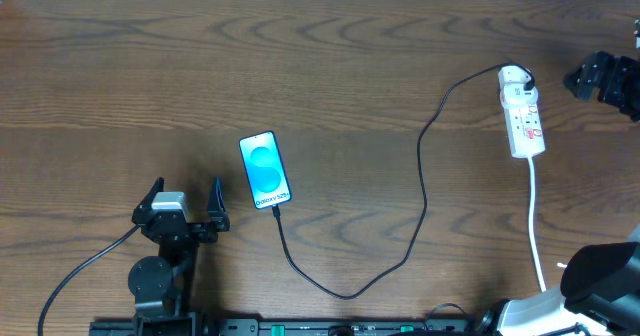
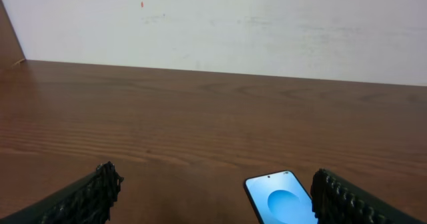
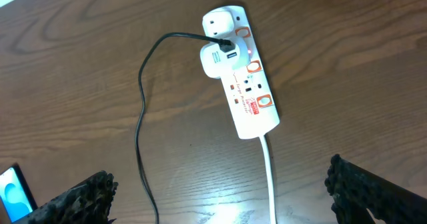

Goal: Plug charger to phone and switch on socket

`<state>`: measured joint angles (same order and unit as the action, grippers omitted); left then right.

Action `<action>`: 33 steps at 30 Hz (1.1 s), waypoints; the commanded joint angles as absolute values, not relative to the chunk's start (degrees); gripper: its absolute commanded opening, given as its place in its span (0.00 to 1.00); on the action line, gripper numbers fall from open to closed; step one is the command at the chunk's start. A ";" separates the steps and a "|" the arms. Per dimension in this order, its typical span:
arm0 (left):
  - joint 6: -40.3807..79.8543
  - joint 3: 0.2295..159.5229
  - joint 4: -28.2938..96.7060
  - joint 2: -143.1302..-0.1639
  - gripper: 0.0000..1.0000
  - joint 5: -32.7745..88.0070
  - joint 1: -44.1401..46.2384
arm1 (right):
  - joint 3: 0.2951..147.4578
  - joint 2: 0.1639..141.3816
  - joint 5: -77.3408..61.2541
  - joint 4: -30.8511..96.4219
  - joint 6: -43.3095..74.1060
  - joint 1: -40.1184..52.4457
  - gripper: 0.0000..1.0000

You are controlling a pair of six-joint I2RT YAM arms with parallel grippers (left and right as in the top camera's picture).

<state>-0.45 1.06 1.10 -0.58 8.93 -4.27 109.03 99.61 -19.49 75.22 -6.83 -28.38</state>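
"Brown wooden table (image 1: 330,66). The phone (image 1: 265,169) lies face up, screen glowing blue, just beside the left gripper (image 1: 186,192)."

"Held?"

"No, those jaws stand wide, clear of it. The charger (image 1: 424,176) loops from the phone's lower edge over to the socket (image 1: 523,116). The right gripper (image 3: 220,176) near the socket gapes too, gripping nothing."

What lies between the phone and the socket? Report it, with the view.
Only the charger, looping across the bare table between the phone and the socket, seen in the overhead view.
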 commanded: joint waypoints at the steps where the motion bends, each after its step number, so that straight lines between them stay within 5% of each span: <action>1: -1.04 0.23 3.20 -0.27 0.94 10.44 -4.05 | 110.04 99.02 -19.59 75.29 -6.24 -28.42 0.99; 19: -1.04 0.23 3.20 -0.27 0.94 10.44 -4.05 | 103.63 94.00 -23.07 62.81 -6.00 -24.91 0.99; 33: -1.04 0.23 3.20 -0.27 0.93 10.44 -4.05 | 58.30 68.90 -23.07 19.53 -5.98 -13.69 0.99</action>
<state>-0.47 1.06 1.08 -0.58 9.06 -4.27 66.19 73.36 -22.81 24.34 -6.20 -15.22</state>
